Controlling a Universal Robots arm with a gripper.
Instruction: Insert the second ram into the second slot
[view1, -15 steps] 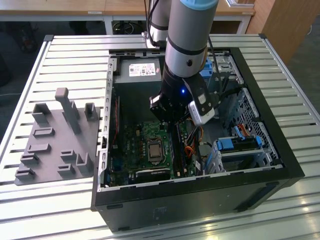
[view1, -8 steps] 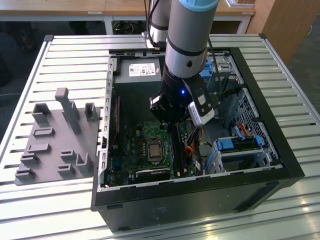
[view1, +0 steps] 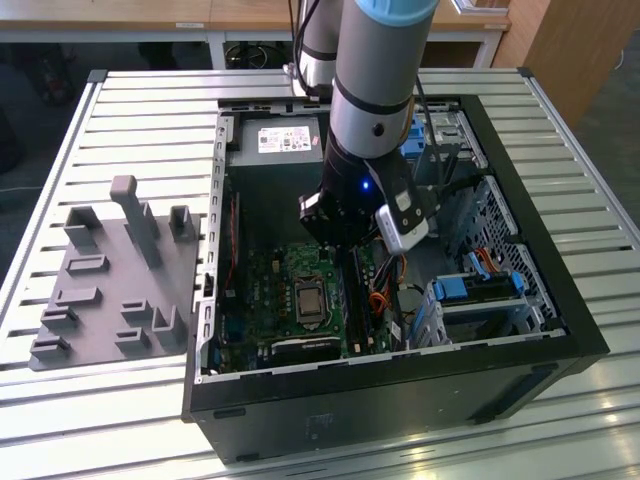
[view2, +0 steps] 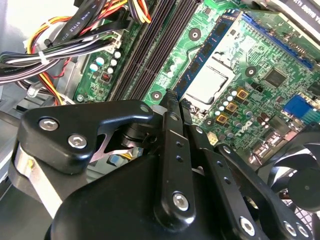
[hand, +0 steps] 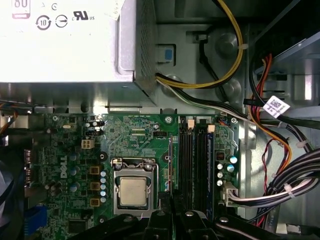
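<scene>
Green mobo (hand: 145, 135), blue RAM (view2: 207, 50), black pincer (view2: 174, 102), grey ribbed table (view1: 130, 110).

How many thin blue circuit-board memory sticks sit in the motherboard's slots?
1. The thin blue memory stick stands in a slot away from the metal processor socket, near the black gripper. Another may be hidden under the gripper.

Setting: robotics laboratory or test workshop. Evidence: ribbed aluminium-profile worktable (view1: 560, 130); open desktop computer case (view1: 400, 400) laid on its side upon it; grey fixture plate (view1: 110, 290) at the exterior view's left; wooden desks (view1: 150, 15) at the far edge.
</scene>
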